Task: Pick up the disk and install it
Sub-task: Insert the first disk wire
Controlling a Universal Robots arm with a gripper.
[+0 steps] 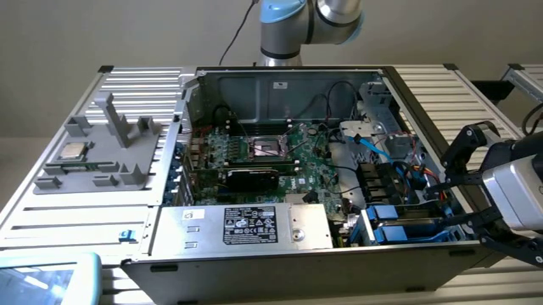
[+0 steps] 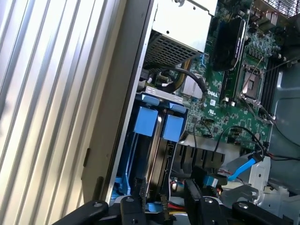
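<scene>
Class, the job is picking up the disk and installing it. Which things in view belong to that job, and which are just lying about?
Belong: disk in blue carrier, standing in the open computer case; gripper, jaws apart, close by it.
Lying about: processor chip on the grey holder; silver box with black label.

I look at a plain, pale grey-beige wall point(image 1: 102, 32) behind the workspace, evenly and softly lit. The bench point(image 1: 51, 216) is ribbed silver aluminium, and its ridges catch bright bands of light in the wrist view. A second ribbed metal section point(image 1: 530, 79) stands near its far corner at the exterior view's right.
</scene>
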